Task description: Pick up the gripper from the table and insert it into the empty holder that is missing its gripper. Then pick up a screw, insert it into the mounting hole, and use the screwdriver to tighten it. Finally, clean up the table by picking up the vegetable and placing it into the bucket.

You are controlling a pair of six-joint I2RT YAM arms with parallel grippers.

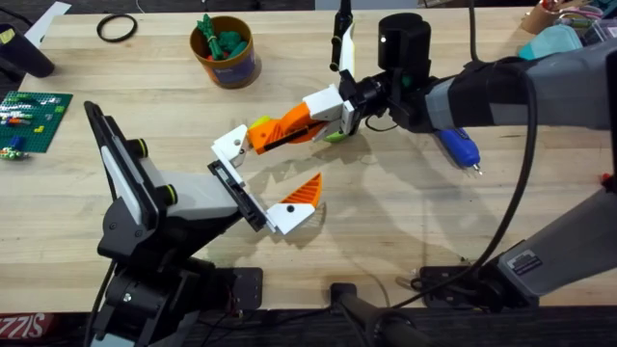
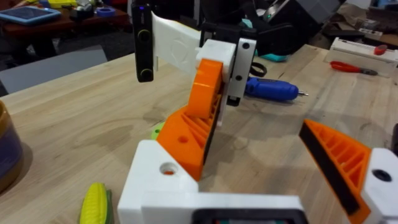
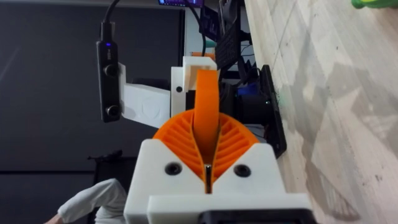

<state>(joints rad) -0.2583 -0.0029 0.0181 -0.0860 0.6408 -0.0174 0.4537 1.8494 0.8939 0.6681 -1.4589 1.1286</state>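
- Right gripper point(image 1: 307, 123): ribbed pads pressed together on the gripper point(image 1: 243, 142), gripping its orange wedge; orange base leads, held above the table point(image 1: 405, 222).
- Left gripper point(image 1: 294, 204): one finger fitted, nothing held; the holder point(image 1: 231, 188) sits just below the carried part.
- Risk: a tilted base would jam against the bracket or slip from the pads.
- Beyond: screwdriver point(image 1: 458, 146), vegetable point(image 2: 94, 202), bucket point(image 1: 227, 53).

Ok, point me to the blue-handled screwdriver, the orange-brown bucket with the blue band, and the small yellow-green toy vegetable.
Blue-handled screwdriver point(image 1: 456, 146): overhead view, on the handle.
Orange-brown bucket with the blue band point(image 1: 234, 67): overhead view, on its outer wall.
Small yellow-green toy vegetable point(image 2: 94, 203): left wrist view, on its yellow body.
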